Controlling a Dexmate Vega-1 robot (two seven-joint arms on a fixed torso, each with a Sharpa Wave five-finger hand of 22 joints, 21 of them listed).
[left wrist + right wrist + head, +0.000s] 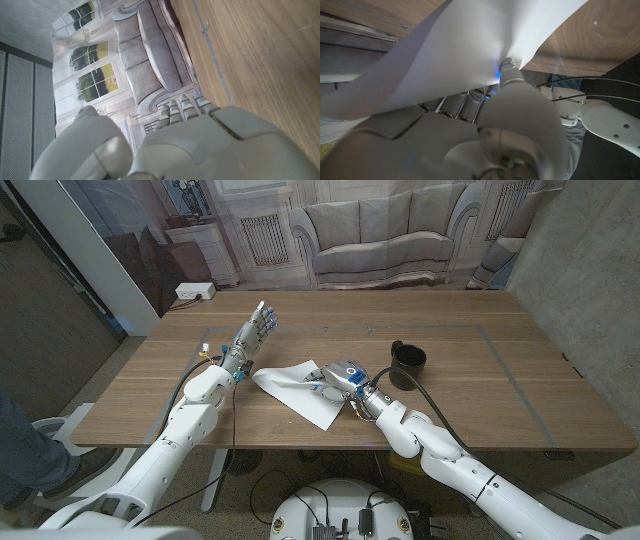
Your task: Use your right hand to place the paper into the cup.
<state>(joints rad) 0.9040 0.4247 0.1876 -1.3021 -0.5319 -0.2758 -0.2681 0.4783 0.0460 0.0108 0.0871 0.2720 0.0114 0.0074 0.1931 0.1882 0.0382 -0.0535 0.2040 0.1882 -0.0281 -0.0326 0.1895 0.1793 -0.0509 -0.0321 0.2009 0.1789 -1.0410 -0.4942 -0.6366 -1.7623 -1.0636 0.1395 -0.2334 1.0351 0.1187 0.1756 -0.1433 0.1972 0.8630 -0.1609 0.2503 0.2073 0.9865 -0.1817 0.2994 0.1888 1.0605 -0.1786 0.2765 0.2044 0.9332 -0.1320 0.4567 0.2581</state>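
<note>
The big wooden bench (480, 395) is carrying the white paper (300, 392), which the right hand (338, 377) is pinching, up close in its wrist view, while the left hand (252, 332) is waiting open, and the small black cup (408, 359) is sitting just beside.

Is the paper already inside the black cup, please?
No, the paper lies on the table under the right hand, apart from the cup.
</note>
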